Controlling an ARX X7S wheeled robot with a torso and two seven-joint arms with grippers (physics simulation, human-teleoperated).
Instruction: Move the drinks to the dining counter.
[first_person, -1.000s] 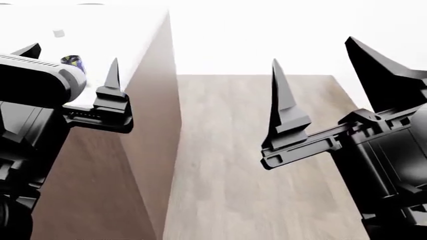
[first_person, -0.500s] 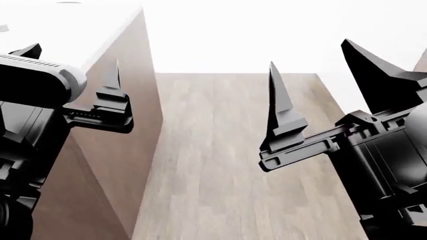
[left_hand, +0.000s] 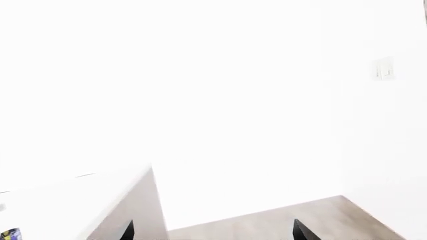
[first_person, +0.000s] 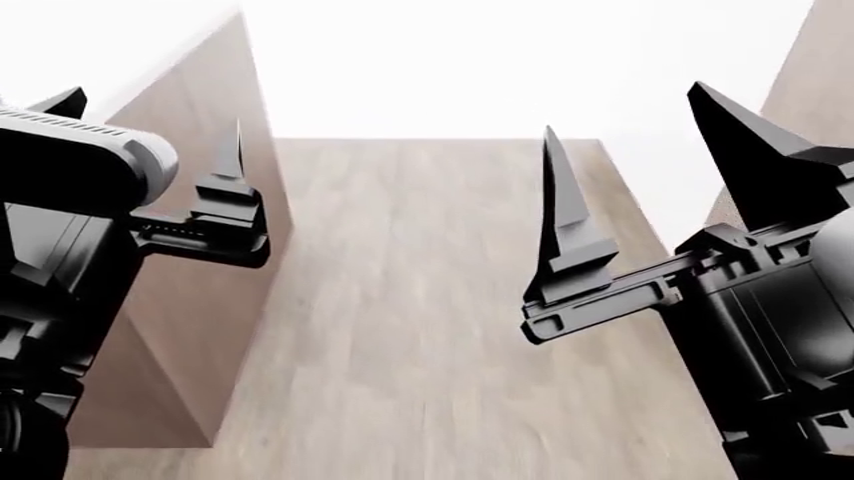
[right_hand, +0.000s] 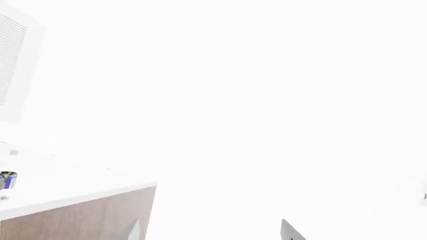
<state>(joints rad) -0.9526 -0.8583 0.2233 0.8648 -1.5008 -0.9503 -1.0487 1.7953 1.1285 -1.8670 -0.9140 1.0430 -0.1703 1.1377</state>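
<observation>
Both arms up over the wood floor (first_person: 427, 330), left gripper (first_person: 147, 130) spread wide, right gripper (first_person: 641, 170) spread wide, both holding nothing, brown-sided bench (first_person: 187, 300) at the left, blue-label bottle (right_hand: 7, 180) upright on its white top.

Left gripper (first_person: 147, 125): matte black, slim pointed fingers on black crossbar with slotted rail. Light grey rounded housing (first_person: 87, 160) with ribbed vent lines above left wrist. Right gripper (first_person: 654, 190): matte black, tapered blade-like fingers, grooved crossbar, blocky black wrist body.
</observation>
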